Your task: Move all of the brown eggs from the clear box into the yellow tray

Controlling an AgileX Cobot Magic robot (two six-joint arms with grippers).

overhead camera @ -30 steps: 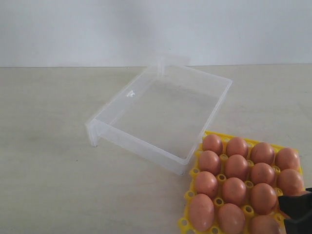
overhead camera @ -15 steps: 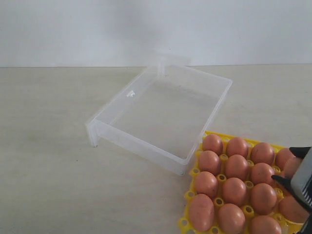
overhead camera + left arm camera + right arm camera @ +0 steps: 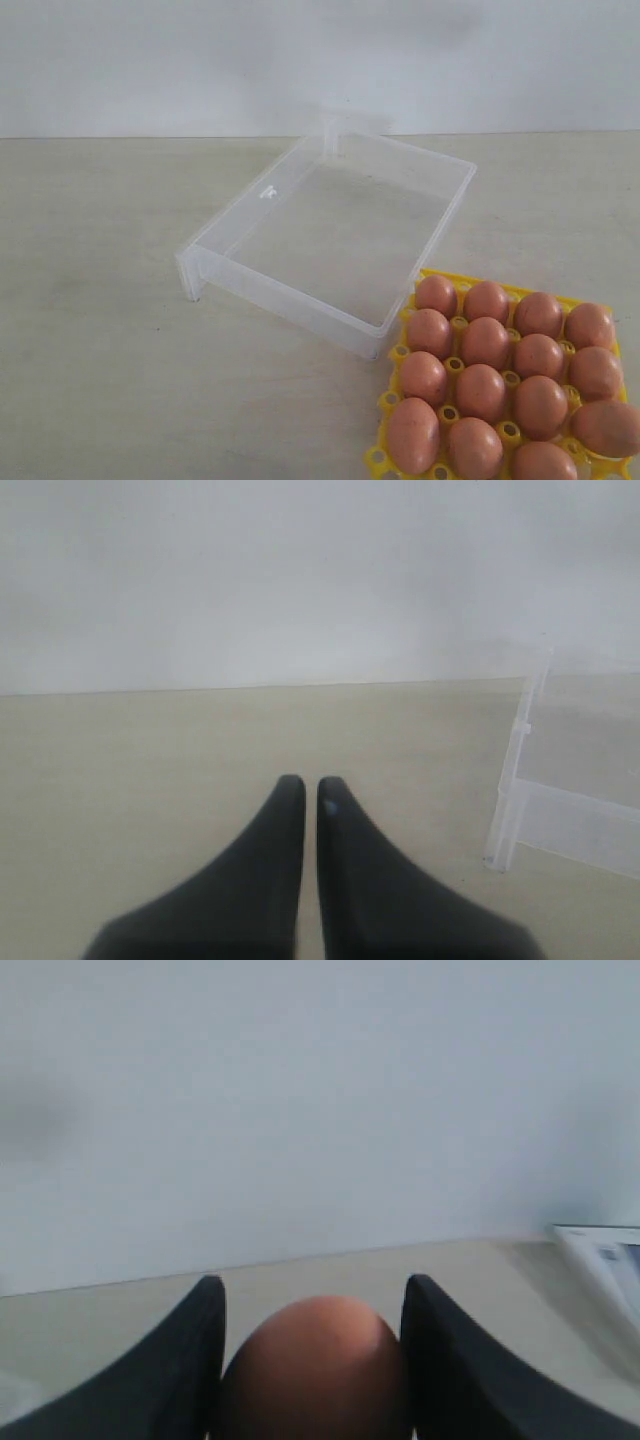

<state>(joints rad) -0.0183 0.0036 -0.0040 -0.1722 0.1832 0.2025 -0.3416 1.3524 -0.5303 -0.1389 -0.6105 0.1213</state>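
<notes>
The left gripper [image 3: 311, 785] is closed on nothing, high over the table [image 3: 150, 770] off to the left of the box [image 3: 280, 295]. The box holds no eggs. Just beside it, the tray [image 3: 377, 458] carries fifteen eggs [image 3: 486, 342] in view, and its near-right corner is cut off by the picture's edge. The right gripper [image 3: 313, 1282], outside the exterior view, clasps one egg [image 3: 315, 1370]. By my judgement, only that egg is left to place.

Left hand [image 3: 310, 785] closed, right hand [image 3: 315, 1280] snug around brown egg [image 3: 315, 1370].
</notes>
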